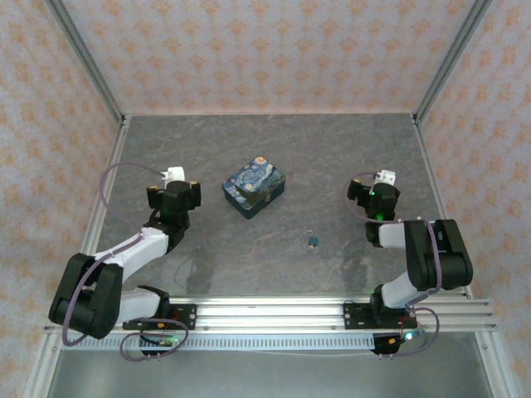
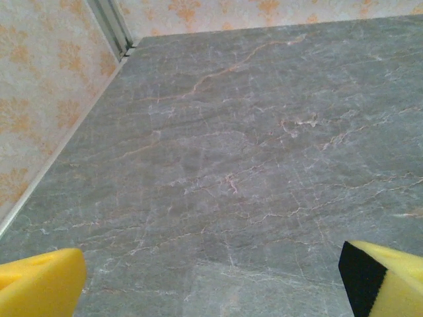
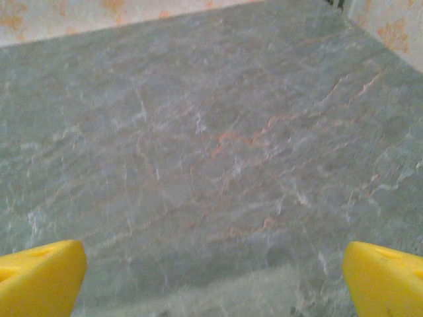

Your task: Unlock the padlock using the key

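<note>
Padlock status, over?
Left gripper, right gripper: fingers open, empty. Padlock lies untouched on table, between arms, nearer right. Box sits apart behind it, not blocking.

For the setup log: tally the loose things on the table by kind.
Box: 1
Padlock: 1
Total: 2

place: enclosed robot test cell, lab-like | evidence: aluminium frame posts (image 1: 87, 60) and patterned wallpaper panels (image 1: 274, 50) ahead of and flanking the left gripper (image 1: 173, 191) and right gripper (image 1: 373, 195) | grey marbled tabletop (image 1: 274, 141) beneath them | slotted mounting rail (image 1: 274, 312) behind them
</note>
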Controlling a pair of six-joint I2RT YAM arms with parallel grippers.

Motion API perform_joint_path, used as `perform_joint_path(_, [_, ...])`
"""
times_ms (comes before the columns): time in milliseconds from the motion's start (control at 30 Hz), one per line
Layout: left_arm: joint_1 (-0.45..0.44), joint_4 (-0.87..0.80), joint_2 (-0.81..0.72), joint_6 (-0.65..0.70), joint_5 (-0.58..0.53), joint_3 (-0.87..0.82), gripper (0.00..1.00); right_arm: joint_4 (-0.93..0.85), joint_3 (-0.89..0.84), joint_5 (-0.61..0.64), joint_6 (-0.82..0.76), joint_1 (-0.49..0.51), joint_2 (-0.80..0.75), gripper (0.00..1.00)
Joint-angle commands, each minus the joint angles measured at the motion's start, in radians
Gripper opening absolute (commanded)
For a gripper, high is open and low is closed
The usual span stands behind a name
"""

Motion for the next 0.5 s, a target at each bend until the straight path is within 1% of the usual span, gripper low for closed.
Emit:
perform_joint_path(0, [0.023, 0.175, 0.039, 0.032, 0.027, -0.033, 1.0, -0.008, 0.015, -0.016, 0.01, -0.009, 0.001, 0.99])
perform_joint_path(167, [0.057, 0.324, 0.056, 0.066, 0.073, -0.097, 1.0, -0.011, 0.015, -0.016, 0.011, -0.009, 0.001, 0.99])
perform_joint_path(267, [0.108, 0.428, 0.08, 0.034, 0.118, -0.144, 1.0, -0.01, 0.015, -0.016, 0.01, -0.009, 0.0, 0.99])
perform_joint_path(400, [0.161, 0.563, 0.173, -0.016, 0.154, -0.177, 1.0, -0.011, 0.015, -0.016, 0.01, -0.008, 0.001, 0.99])
perform_joint_path(467, [0.168, 0.587, 0.221, -0.015, 0.164, -0.165, 1.0, -0.01, 0.016, -0.016, 0.009, -0.009, 0.001, 0.99])
